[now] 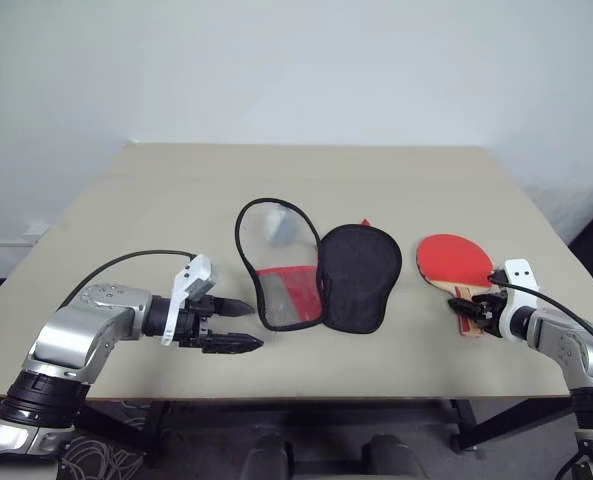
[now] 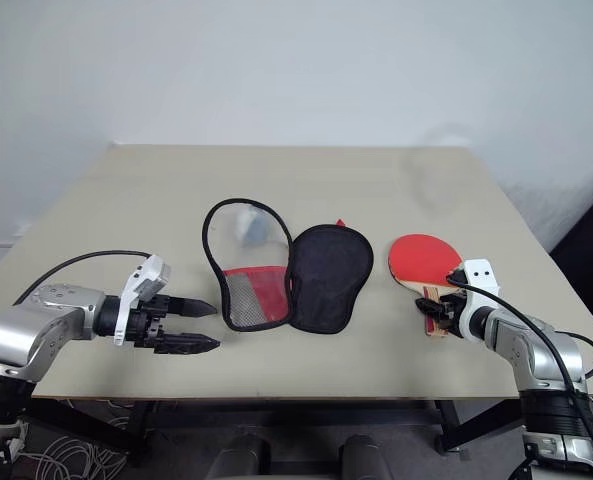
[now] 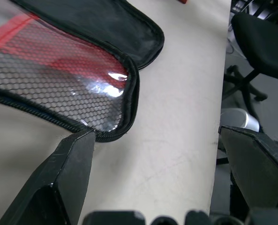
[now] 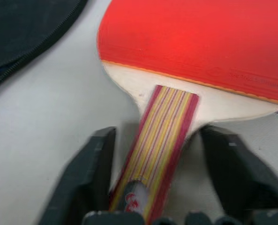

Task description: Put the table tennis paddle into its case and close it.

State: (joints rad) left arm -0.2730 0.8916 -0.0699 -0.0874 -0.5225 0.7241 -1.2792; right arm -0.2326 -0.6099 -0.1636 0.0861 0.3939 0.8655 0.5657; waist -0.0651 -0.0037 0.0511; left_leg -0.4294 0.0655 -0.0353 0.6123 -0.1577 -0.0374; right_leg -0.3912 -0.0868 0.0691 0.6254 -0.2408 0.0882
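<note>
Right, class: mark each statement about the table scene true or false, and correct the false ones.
1. The paddle lies inside the case. False: it lies on the table, apart from the case, on the robot's right.
2. The case lies open. True.
3. The right gripper has its fingers either side of the paddle's handle. True.
4. The left gripper holds the case. False: it is open, beside the case.
5. The paddle's face is blue. False: it is red.
</note>
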